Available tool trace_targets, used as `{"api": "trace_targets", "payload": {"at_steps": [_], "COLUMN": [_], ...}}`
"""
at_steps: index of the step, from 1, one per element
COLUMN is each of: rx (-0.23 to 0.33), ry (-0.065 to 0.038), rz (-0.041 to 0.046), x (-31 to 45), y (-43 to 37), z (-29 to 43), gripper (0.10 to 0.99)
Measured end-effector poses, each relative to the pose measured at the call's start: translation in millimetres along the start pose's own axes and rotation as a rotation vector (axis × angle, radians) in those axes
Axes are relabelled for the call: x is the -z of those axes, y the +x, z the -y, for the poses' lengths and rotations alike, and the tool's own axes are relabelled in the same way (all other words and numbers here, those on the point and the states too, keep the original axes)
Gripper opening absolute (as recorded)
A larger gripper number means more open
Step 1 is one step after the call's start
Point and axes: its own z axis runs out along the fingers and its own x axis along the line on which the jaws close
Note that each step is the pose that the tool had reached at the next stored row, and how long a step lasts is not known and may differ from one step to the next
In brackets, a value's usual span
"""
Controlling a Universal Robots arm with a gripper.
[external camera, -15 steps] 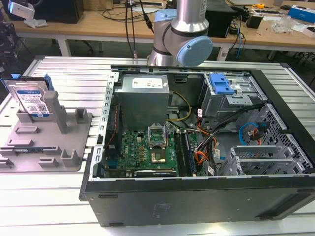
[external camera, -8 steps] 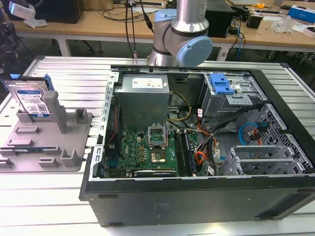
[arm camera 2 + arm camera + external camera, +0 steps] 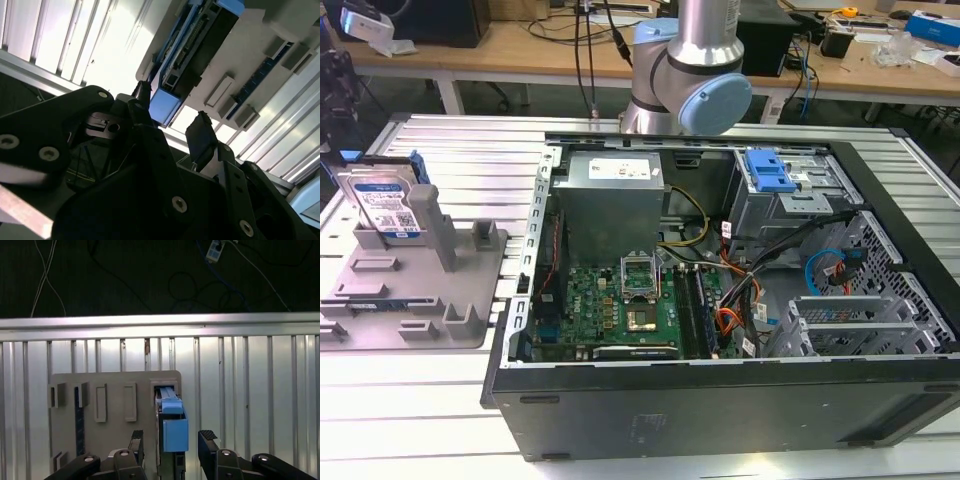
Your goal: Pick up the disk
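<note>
Got the disk, a flat rectangular silver-metal hard drive with a blue-and-white label and blue plastic side rails [image 3: 382,205], standing on edge in the grey plastic holder with upright posts [image 3: 425,295], right beside the holder's tallest post. Seeing the black two-finger gripper [image 3: 172,439] in the first wrist view spread wide and gripping nothing, with a black fingertip [image 3: 207,436] off each flat face of the drive's blue end and a gap showing on both sides. Can't judge its height above the holder from here. Reckon it's best to centre up first, to avoid nudging the drive sideways in the holder. Then get low enough to catch metal rather than just blue rail, squeeze square, and lift straight up out of the holder. No twisting.
</note>
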Motion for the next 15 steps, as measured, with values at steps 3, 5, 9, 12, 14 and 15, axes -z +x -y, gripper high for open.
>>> {"api": "trace_targets", "payload": {"at_steps": [3,5,9,12,14,15], "rx": [0.0,0.0,0.0,0.0,0.0,0.0], "ry": [0.0,0.0,0.0,0.0,0.0,0.0], "rz": [-0.0001,-0.0003,-0.0008,-0.0016,-0.0017,-0.0018], "x": [-2.2,-3.8,-8.0,-12.9,-14.5,-15.8], "y": [-0.7,-1.2,-3.0,-3.6,-3.6,-3.7], "z": [0.1,0.0,-0.9,-2.4,-2.8,-2.9], "gripper": [0.557,0.557,0.557,0.557,0.557,0.557]}}
